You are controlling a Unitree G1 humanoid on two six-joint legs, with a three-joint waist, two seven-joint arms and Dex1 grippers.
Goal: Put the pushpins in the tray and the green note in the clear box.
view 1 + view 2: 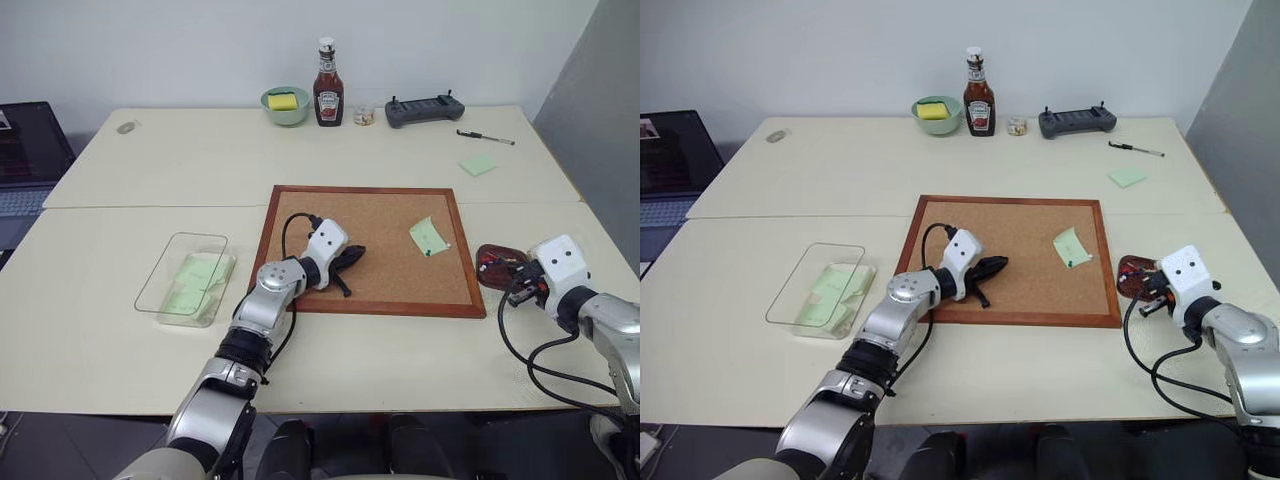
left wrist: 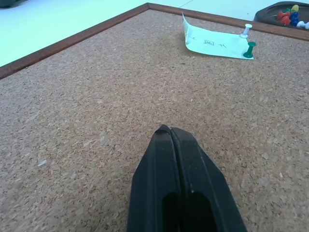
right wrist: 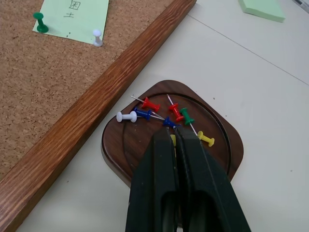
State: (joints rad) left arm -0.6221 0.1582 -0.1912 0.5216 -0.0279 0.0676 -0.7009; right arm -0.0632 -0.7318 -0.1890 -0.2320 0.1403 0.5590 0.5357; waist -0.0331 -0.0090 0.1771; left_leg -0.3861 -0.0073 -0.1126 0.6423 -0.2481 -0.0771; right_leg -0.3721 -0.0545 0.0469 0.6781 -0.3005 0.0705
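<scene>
The green note (image 1: 428, 236) lies on the right part of the corkboard (image 1: 390, 275), pinned by a green pushpin (image 2: 249, 50) and a white one (image 2: 245, 30). Just right of the board sits the dark brown tray (image 3: 227, 159), holding several pushpins (image 3: 149, 104) in red, blue, green, yellow and white. My right gripper (image 3: 175, 135) is shut with nothing in it, its tips just above the tray's near side. My left gripper (image 1: 352, 258) is shut and empty, low over the left part of the corkboard. The clear box (image 1: 150, 290) stands left of the board with pale-green slips inside.
Along the back of the table are a green bowl (image 1: 285, 104) with a yellow sponge, a ketchup bottle (image 1: 328, 85), a small jar (image 1: 363, 116), a black controller (image 1: 425, 110) and a pen (image 1: 486, 138). A green sticky pad (image 1: 477, 164) lies back right. A laptop (image 1: 25, 160) is at far left.
</scene>
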